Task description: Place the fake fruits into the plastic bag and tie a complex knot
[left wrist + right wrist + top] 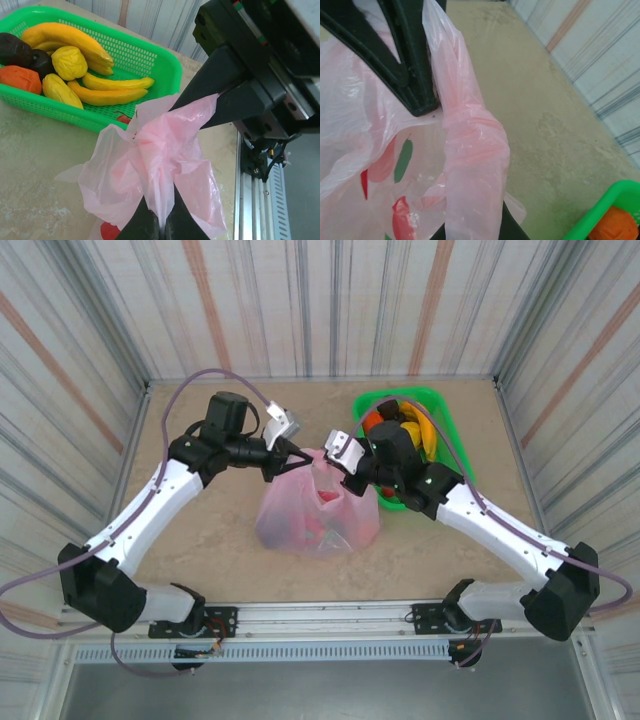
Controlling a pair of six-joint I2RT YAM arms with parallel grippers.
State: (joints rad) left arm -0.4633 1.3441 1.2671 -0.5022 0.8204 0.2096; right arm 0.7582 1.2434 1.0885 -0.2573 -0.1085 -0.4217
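The plastic bag [318, 512] sits at the middle of the table [230, 565], belly on the surface, with its pink handle strips [160, 145] gathered up at its 12 o'clock edge. Reddish lumps show through the film in the top view, so some of the fake fruits look to be inside.

The left gripper [159, 220] has its fingers pressed together on a fold of the pink film. The right gripper [216, 100] comes in from 2 o'clock in the left wrist view and pinches another flap between fingers that are all but closed.

As I judge it, loading is only partly done and the tying has barely begun. I see no finished knot, only bunched and twisted film. The green tray [400, 393], at 1 o'clock from the bag, holds bananas [70, 40], yellow lumps, an orange piece [20, 79] and a dark piece [12, 47].

Hard to make out:
- how many pieces lie in the bag, since red print and fruit blur together through the film
- whether the two strips have crossed — the folds cover that
- the right fingertips in their own wrist view, where a twisted strip [475, 145] covers them
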